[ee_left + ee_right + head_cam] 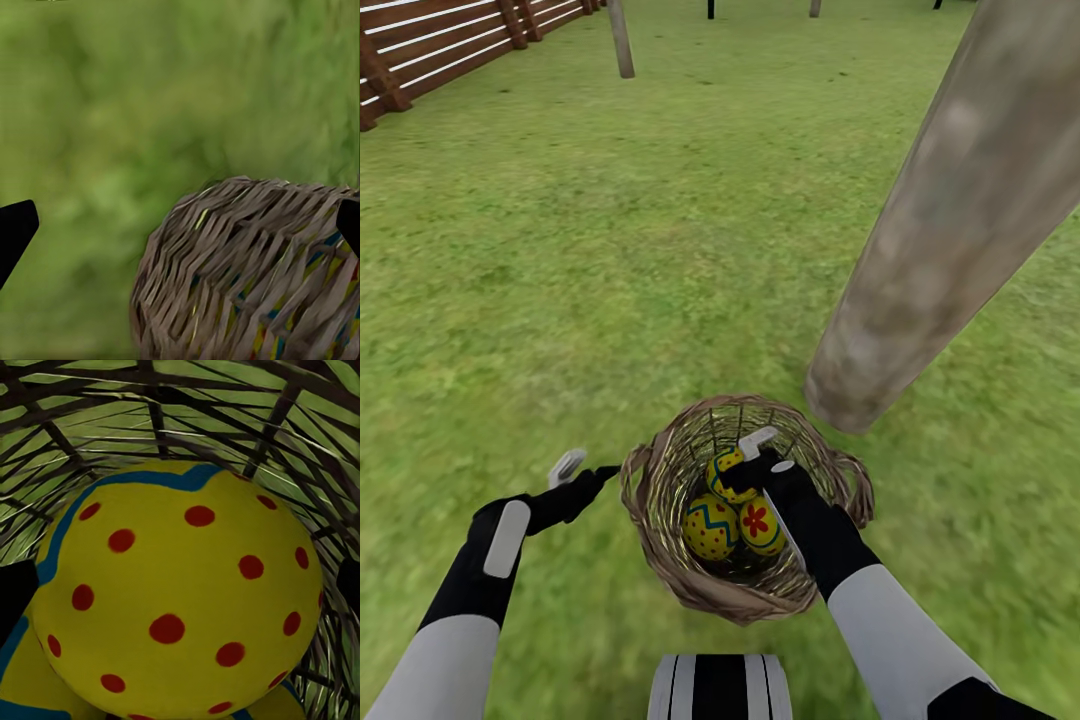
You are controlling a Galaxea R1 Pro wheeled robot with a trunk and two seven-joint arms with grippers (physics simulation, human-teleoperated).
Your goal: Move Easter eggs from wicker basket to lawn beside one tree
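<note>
The wicker basket (247, 274) is sitting low in the left wrist view, its brown woven wall bulging toward the camera. Its rounded side is curving away into the picture's lower corner, and the far part is running out of the frame. Through the gaps in the weave, bits of yellow, blue and a touch of red are showing; what they belong to is too hidden to tell. Behind and around the basket the lawn (150, 97) is spreading out as blurred green grass. Two dark fingertips (13, 232) of the left gripper are poking in at the opposite edges of the picture, standing wide apart, with the basket lying between them but nearer one.
</note>
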